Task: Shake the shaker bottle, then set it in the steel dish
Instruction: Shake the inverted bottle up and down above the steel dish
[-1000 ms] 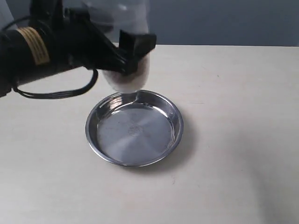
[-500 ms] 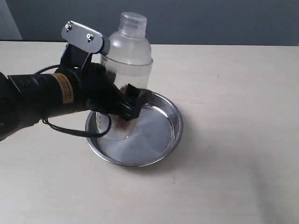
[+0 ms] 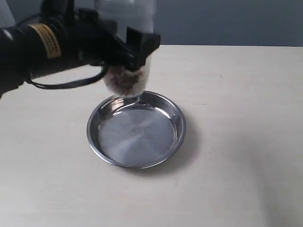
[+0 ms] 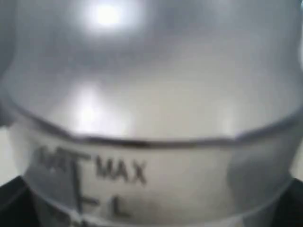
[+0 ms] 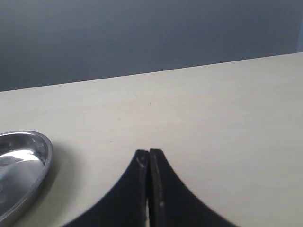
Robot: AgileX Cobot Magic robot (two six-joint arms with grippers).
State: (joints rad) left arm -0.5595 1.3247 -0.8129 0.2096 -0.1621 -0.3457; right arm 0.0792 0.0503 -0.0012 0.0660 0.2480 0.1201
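Note:
My left gripper point(image 3: 125, 53) is shut on the shaker bottle point(image 3: 127, 81) and holds it upright in the air over the far-left rim of the steel dish point(image 3: 182, 124). The bottle's top runs out of the exterior view; pale and brown grains show at its base. In the left wrist view the frosted bottle point(image 4: 156, 118) fills the picture, marked "MAX", with a dark finger point(image 4: 10, 201) at the corner. The dish lies on the table with nothing in it. My right gripper point(image 5: 149, 153) is shut on nothing, low over the table to the right of the dish point(image 5: 23, 156).
The pale tabletop point(image 3: 236, 94) stretches around the dish, with a grey wall behind it. A black cable point(image 3: 66, 85) hangs under the left arm, above the table to the left of the dish.
Half a second ago the bottle was lower in the air over the dish; it has since risen to above the far rim, where it also was one second ago. The grip has not changed.

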